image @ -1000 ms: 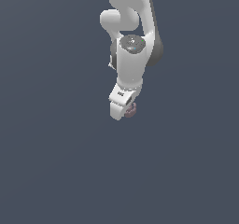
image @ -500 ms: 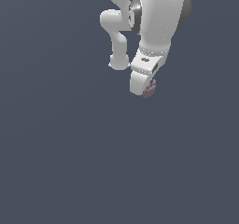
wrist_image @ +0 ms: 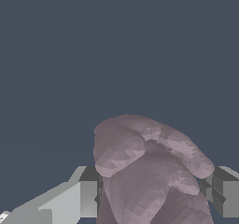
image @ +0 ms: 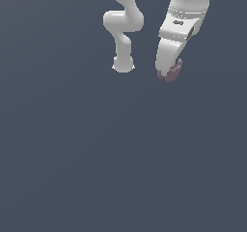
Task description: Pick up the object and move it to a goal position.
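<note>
End effector [image: 166, 74] clamped on the pink lumpy object [image: 172, 71], held clear above the desk [image: 120, 168]. Object [wrist_image: 149, 171] sits between both fingers [wrist_image: 84, 197], bulging past their tips.

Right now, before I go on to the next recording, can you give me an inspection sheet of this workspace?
Surface: plain dark grey-blue ground, no edges or markings seen.
Job's things: one lumpy dusty-pink object, sitting between the end effector's fingers.
Goal marker: nothing seen.
Clutter: nothing seen.
End effector: white, fingers closed against either side of the object; in the exterior view the object pokes out at the tip.
Arm: white, its base to the exterior view's left of the end effector.
Cables: nothing seen.
Surroundings: uniform background, nothing seen.
</note>
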Robot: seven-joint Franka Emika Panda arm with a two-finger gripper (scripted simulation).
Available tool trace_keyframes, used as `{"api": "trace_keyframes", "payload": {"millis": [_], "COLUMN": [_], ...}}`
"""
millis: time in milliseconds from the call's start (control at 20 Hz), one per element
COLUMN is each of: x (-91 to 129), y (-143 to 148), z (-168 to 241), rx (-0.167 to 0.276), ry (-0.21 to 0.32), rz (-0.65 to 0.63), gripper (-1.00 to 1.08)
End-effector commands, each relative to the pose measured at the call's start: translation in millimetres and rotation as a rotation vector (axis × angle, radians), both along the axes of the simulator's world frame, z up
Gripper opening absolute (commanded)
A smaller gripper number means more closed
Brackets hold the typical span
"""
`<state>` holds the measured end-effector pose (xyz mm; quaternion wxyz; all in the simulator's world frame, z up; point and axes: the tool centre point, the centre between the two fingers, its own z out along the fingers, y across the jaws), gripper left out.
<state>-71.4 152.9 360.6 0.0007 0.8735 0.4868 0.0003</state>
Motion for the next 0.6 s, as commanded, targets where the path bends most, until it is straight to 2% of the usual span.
{"api": "trace_keyframes", "payload": {"millis": [0,550], "x": [-3.0,-4.4], "y": [8.3,18.5], "z": [13.6,30.1], "rx": [0.0,0.001], "ry": [0.001,0.001], "rz": [-0.001,-0.003], "gripper": [-1.0,-1.0]}}
